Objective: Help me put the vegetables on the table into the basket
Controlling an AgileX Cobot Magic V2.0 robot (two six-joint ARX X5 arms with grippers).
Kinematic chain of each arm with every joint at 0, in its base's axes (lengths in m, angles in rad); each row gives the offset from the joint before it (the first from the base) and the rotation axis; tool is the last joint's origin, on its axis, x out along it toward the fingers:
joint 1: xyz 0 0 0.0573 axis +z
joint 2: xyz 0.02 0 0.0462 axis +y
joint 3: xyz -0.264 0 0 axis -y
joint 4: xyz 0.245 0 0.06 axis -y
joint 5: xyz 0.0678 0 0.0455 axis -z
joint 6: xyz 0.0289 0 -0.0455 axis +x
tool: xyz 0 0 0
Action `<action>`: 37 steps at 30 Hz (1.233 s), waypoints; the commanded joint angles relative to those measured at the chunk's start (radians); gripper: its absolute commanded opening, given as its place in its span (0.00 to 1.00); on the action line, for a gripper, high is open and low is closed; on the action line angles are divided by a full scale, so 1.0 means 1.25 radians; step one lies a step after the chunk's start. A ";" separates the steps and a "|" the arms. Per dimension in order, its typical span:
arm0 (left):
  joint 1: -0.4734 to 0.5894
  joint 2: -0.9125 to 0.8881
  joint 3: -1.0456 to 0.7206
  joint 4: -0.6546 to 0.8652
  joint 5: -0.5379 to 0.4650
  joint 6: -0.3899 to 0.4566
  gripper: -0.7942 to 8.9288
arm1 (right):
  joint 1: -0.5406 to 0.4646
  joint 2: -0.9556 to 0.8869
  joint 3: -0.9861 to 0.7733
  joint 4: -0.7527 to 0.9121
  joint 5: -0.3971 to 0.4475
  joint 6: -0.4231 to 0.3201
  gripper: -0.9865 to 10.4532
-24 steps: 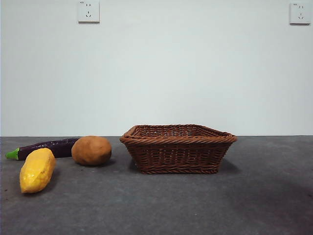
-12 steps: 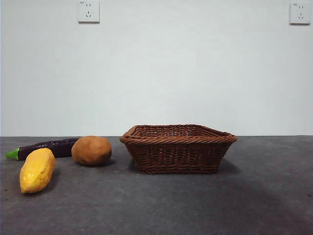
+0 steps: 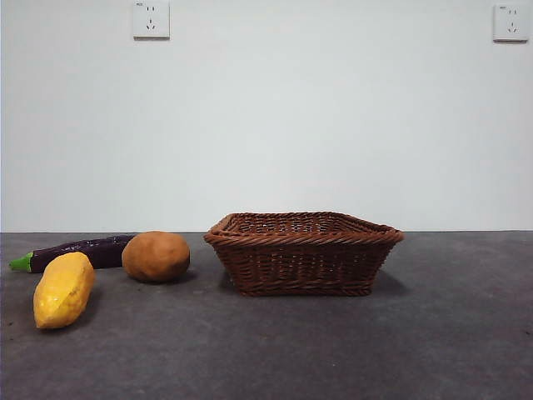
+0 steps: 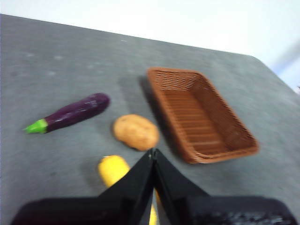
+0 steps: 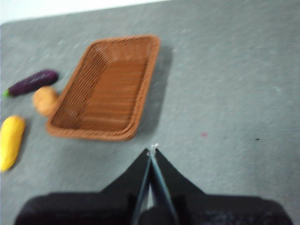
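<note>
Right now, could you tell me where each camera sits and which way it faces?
Front view: low at table height, looking level at the dark-brown woven wicker basket; no arm shows.
Left wrist view: above the round brown potato; left gripper fingers shut.
Right wrist view: above bare table beside the basket; right gripper fingers shut.
All share the basket.

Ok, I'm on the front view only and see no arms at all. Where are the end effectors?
Observer: Both are high above the table. The left end effector hangs over the yellow vegetable, its jaws shut tip to tip.
Operator: And the right one?
Observer: The right end effector is over bare table on the basket's far side from the vegetables, jaws shut, holding nothing.
Operator: I can't see over the rim. Anything in the basket?
Observer: Nothing; the wrist views show a bare woven floor. The eggplant and potato lie on the table too.
</note>
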 commanded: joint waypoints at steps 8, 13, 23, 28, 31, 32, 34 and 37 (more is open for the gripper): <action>-0.016 0.125 0.115 -0.123 0.057 0.096 0.08 | 0.001 0.128 0.128 -0.126 -0.064 -0.110 0.08; -0.016 0.142 0.116 -0.124 0.092 0.094 0.12 | 0.001 0.135 0.129 -0.122 -0.084 -0.110 0.14; -0.016 0.206 0.211 -0.137 0.088 0.074 0.80 | 0.001 0.136 0.130 -0.118 -0.084 -0.101 0.59; -0.016 0.255 0.254 -0.155 0.088 0.074 0.79 | 0.002 0.182 0.142 -0.061 -0.114 -0.064 0.59; -0.016 0.272 0.254 -0.156 0.088 0.074 0.79 | 0.003 0.261 0.182 -0.005 -0.134 -0.049 0.59; -0.016 0.274 0.254 -0.156 0.088 0.074 0.79 | 0.008 0.300 0.208 0.005 -0.134 -0.041 0.59; -0.016 0.281 0.254 -0.154 0.089 0.074 0.79 | 0.033 0.394 0.273 0.023 -0.132 -0.039 0.59; -0.016 0.284 0.254 -0.155 0.088 0.074 0.79 | 0.074 0.555 0.392 0.022 -0.128 -0.038 0.58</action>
